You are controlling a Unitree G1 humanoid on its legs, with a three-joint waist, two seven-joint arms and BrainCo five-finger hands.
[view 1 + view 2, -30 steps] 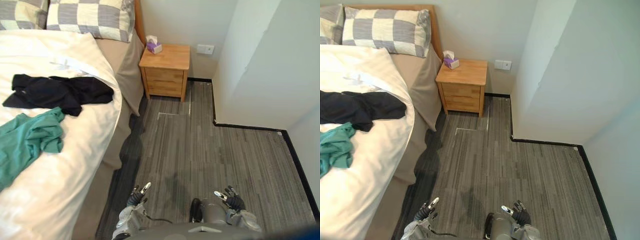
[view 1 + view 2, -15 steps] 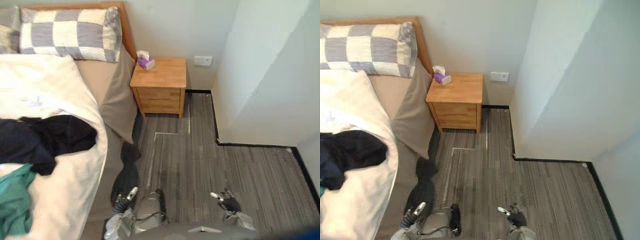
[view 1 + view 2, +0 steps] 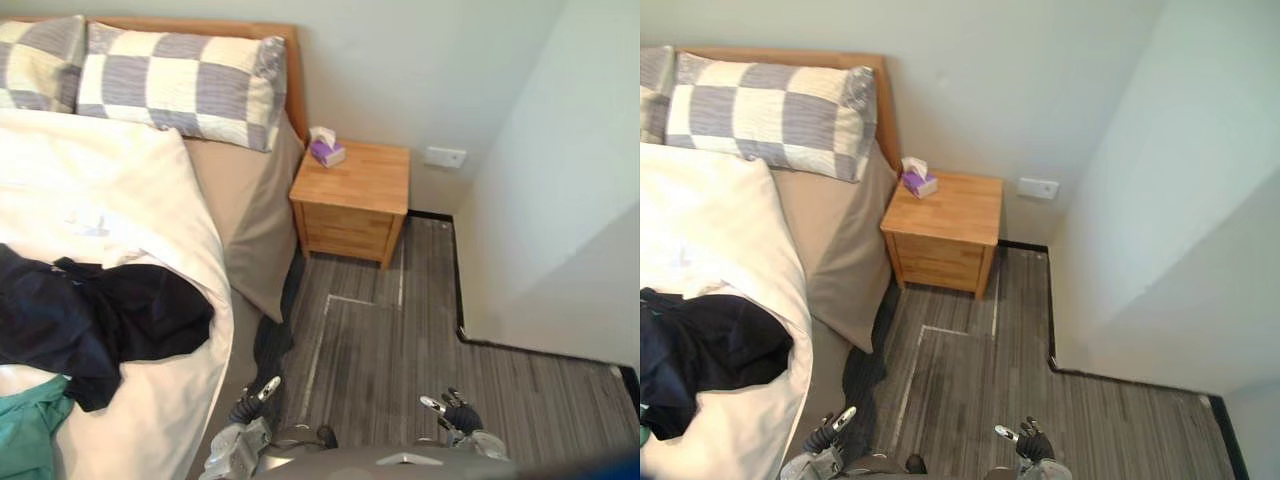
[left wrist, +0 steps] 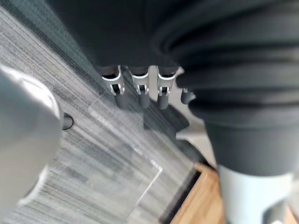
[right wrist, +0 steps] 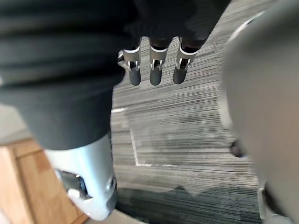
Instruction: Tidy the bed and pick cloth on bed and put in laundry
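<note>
Black cloth [image 3: 100, 325] lies crumpled on the white duvet [image 3: 100, 190] near the bed's floor-side edge; its far part runs past the frame edge. Green cloth [image 3: 25, 435] lies just beside it, mostly cut off at the corner, so its shape cannot be made out. Whether the two cloths overlap or merely touch: cannot tell.

Two checked pillows [image 3: 180, 85] stand at the headboard, one cropped. Wooden nightstand [image 3: 355, 195] stands beside the bed and carries a tissue box [image 3: 326, 150].

Left hand [image 3: 250, 402] hangs low over the grey floor [image 3: 390, 350], close to the bed's side. Its fingers [image 4: 140, 91] are loosely extended and hold nothing. Right hand [image 3: 455, 410] hangs well apart from the bed, with its fingers [image 5: 156, 70] also relaxed and empty. Both palms are hidden under the dark covers.
</note>
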